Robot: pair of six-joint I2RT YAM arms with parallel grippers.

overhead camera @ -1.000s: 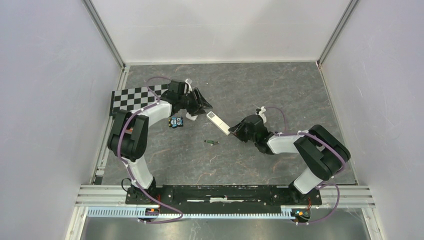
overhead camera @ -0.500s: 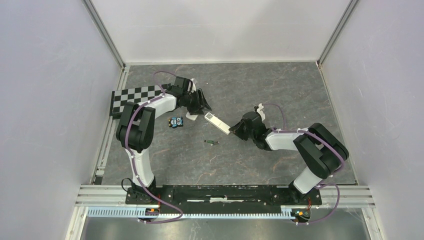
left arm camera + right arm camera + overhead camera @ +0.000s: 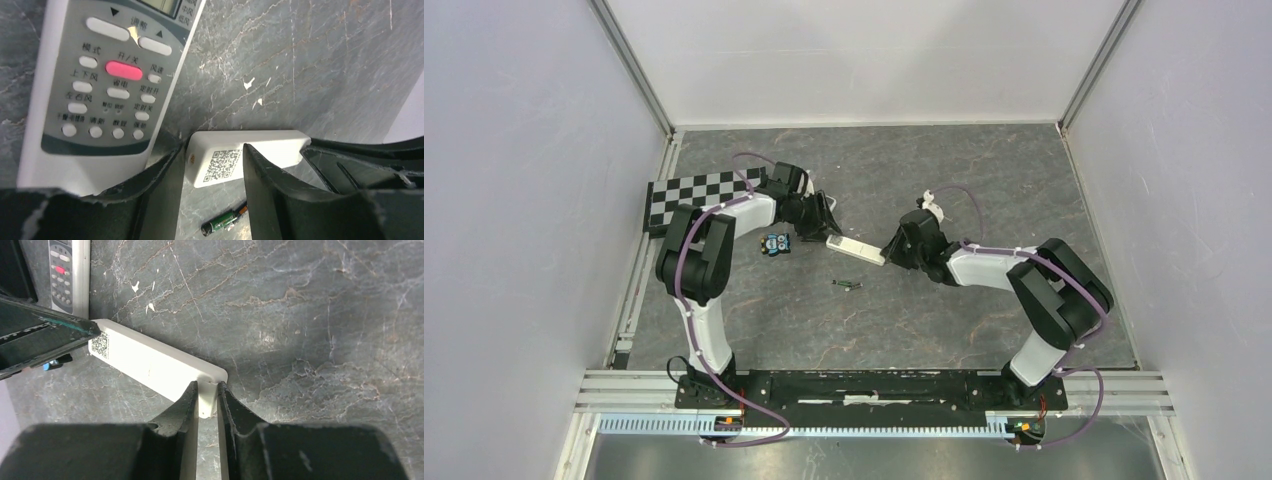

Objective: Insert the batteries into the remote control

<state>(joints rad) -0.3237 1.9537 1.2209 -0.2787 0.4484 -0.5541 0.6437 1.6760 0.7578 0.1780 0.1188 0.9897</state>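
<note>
White and smooth, the white remote (image 3: 856, 248) sits back-up between our two arms. It is a long flat bar with round corners and a small square code sticker at one end. Our right pincer (image 3: 207, 385) is squeezed almost shut on the end away from the sticker, with the thin edge pinched between its black fingers. Our left pincer (image 3: 212, 148) is about half open over the sticker end. The bar runs on past one finger, so we think this pincer holds nothing. We cannot tell if it touches.

What matters next is the batteries (image 3: 223, 222). They are tiny dark round sticks, green and brownish, lying loose on the grey stone-look tabletop (image 3: 984, 180). They lie on the near side of the white remote, toward our bases, apart from it. Their long way runs left to right, almost in line with the bar. Both pincers are near them, but we think the left one is free to fetch them. We see only these two batteries. We cannot see an open battery slot.

A second remote (image 3: 110, 85), grey with buttons, lies beside the left pincer.
</note>
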